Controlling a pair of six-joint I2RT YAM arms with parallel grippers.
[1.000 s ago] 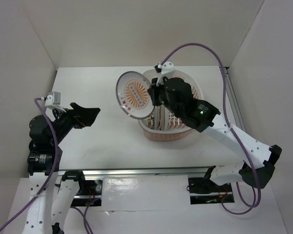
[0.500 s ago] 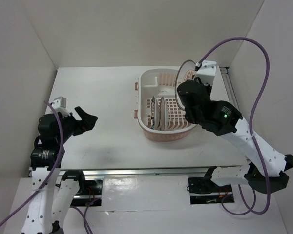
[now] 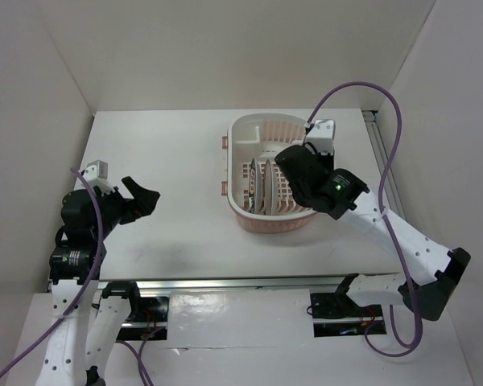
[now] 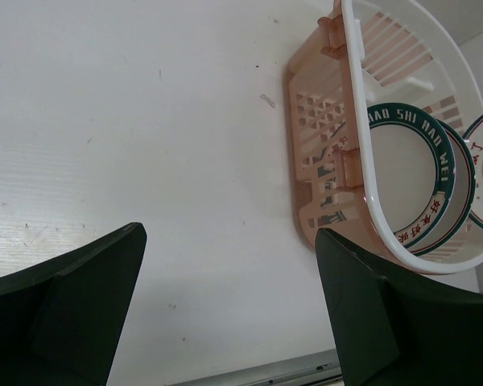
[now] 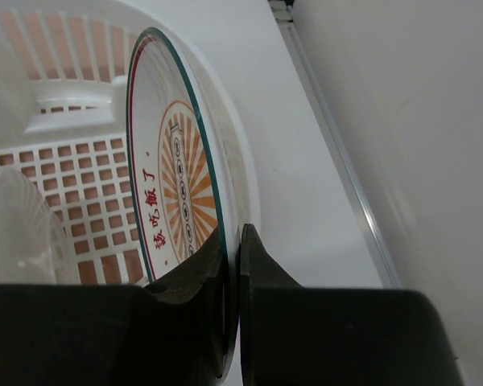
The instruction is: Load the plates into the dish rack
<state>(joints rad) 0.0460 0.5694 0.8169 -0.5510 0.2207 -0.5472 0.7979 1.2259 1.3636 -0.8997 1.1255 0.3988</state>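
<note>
The dish rack [image 3: 241, 129] stands at the back right of the table. Two plates [image 3: 258, 189] stand upright in its slots; the left wrist view shows the green-lettered plate [image 4: 410, 161] in front of a second plate [image 4: 460, 189]. My right gripper [image 3: 294, 173] is above the rack, shut on the rim of the orange sunburst plate [image 5: 177, 201], which it holds upright near the rack's right wall [image 5: 240, 181]. My right gripper [image 5: 237, 241] pinches that rim. My left gripper [image 3: 141, 199] is open and empty, over bare table left of the rack [image 4: 330, 161].
A metal rail [image 3: 378, 153] runs along the table's right edge, also in the right wrist view [image 5: 338, 161]. White walls enclose the table on three sides. Another rail [image 3: 225, 283] lines the near edge.
My right gripper has carried the sunburst plate from the rack's left side, over to its right, and lowered it towards the rack. The left arm pulled back slightly, then stayed.
</note>
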